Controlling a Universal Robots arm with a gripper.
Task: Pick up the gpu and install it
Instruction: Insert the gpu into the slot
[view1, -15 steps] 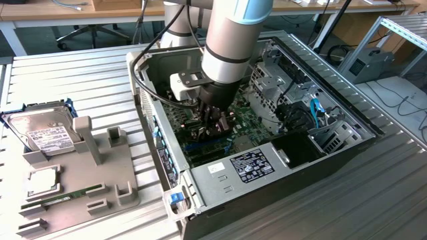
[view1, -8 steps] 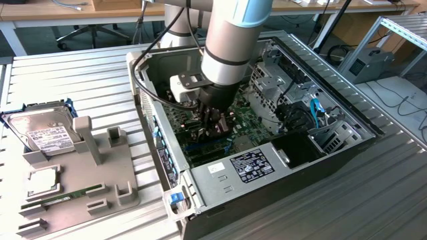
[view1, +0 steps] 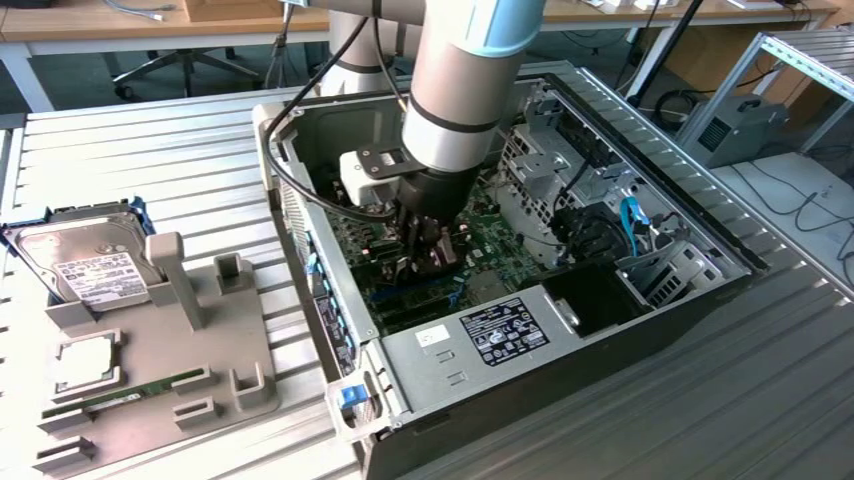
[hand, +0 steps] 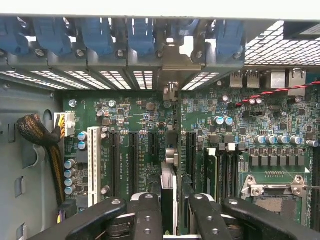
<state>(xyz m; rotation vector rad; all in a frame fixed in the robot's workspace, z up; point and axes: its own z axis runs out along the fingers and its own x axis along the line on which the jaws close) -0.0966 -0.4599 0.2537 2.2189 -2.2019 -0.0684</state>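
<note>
Grey slatted table (view1: 160, 150) holds the computer case (view1: 694, 290). Inside it, the gripper (hand: 170, 210) squeezes the gpu (hand: 168, 187) edge-on, pointing at the case's back slots (hand: 170, 65), above the motherboard (hand: 240, 130).

Green motherboard (hand: 150, 125), blue slot latches (hand: 95, 35), black fingers (hand: 145, 215), grey parts tray (view1: 147, 380)

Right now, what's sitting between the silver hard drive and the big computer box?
In the exterior view, two grey upright posts, a tall one and a short one, stand on the parts holder between the hard drive and the computer case.
</note>
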